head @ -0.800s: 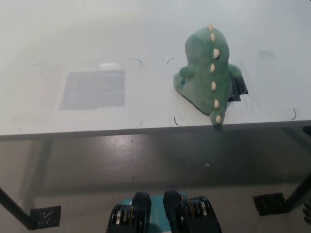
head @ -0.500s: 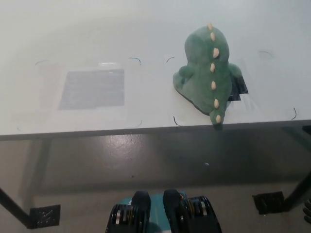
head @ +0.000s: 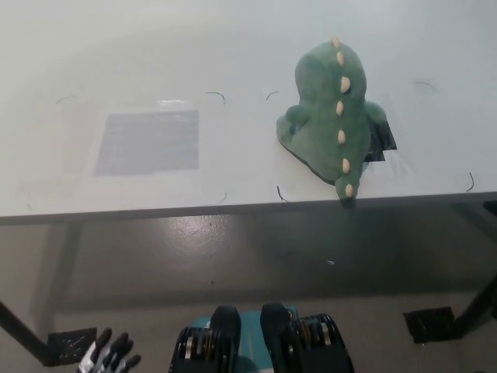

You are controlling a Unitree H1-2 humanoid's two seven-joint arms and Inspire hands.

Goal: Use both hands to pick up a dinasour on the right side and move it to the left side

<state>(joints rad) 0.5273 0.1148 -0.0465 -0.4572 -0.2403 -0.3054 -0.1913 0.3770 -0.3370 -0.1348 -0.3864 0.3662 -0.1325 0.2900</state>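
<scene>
White desk point(head: 233, 47), faint corner marks and a grey rectangular patch point(head: 147, 142) on top. Below, glossy grey floor point(head: 233, 256); dark desk legs point(head: 481, 303) on flat foot plates.

A white table point(head: 233, 47) carries 1 green plush dinosaur point(head: 330, 109) at its right. A grey rectangular patch point(head: 147, 142) lies at its left.

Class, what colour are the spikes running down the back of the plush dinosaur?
Cream spikes on the green dinosaur, seen in the head view.
</scene>
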